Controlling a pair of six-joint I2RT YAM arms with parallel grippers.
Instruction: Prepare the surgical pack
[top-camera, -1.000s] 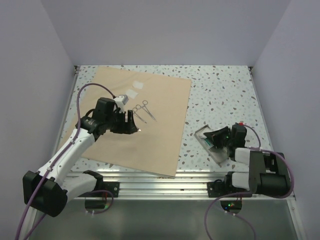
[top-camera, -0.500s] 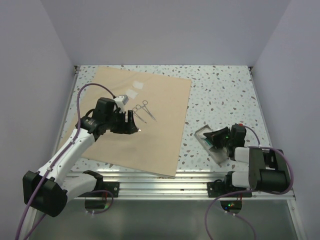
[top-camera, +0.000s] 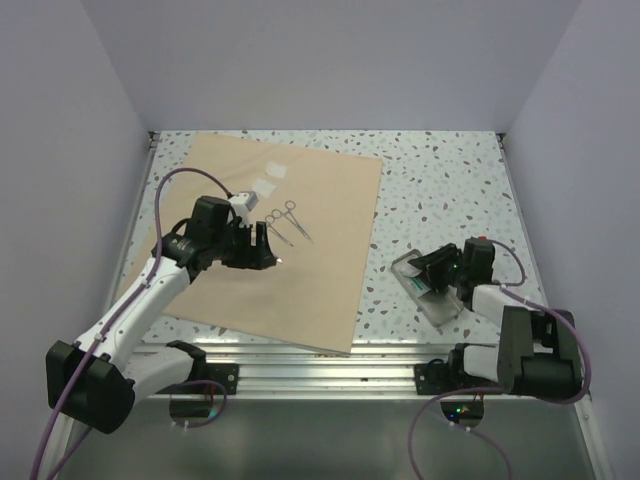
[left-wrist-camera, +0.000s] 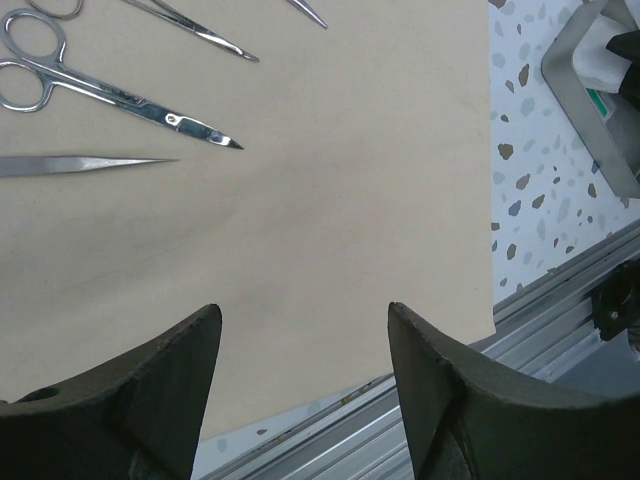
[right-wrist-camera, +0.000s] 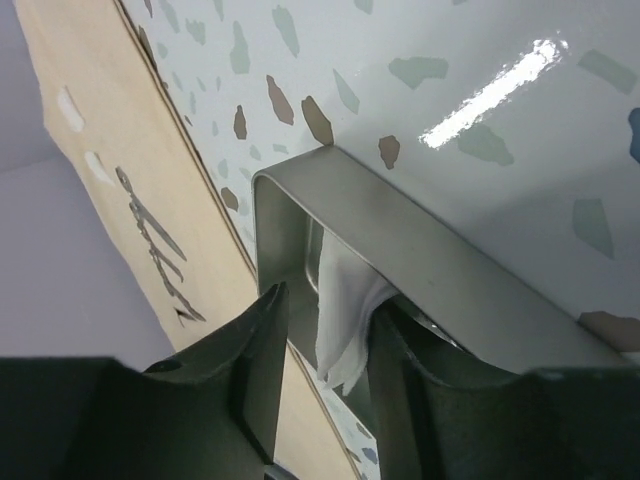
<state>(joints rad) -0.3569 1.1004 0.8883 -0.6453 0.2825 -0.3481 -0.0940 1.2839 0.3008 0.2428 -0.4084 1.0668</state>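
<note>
Speckled table (top-camera: 440, 190) under everything. Wrap (top-camera: 320, 270) spread open and flat across the table's left half, its near corner almost at the front rail (top-camera: 330, 368).

Left gripper (top-camera: 262, 246) above the middle of the wrap, fingers (left-wrist-camera: 180, 360) set wide apart with nothing between them. Seen from the left wrist, only bare tan sheet in the gap.

Right gripper (top-camera: 432, 274) low at the tray (top-camera: 443, 314). Tray on bare table, near the wrap's right edge and not touching it. Fingers (right-wrist-camera: 262, 330) drawn close together just inside the tray's rim, pinching a white cloth (right-wrist-camera: 345, 300) that hangs between them.

Scissors (left-wrist-camera: 110, 95) and tweezers (left-wrist-camera: 80, 163) flat on the wrap just beyond the left gripper, side by side, tips toward the tray side, touched by neither arm. Another slim steel tool beside them, partly cut off in the wrist view.

White squares (top-camera: 267, 187) farther back on the wrap, close together, too small to tell apart clearly.
</note>
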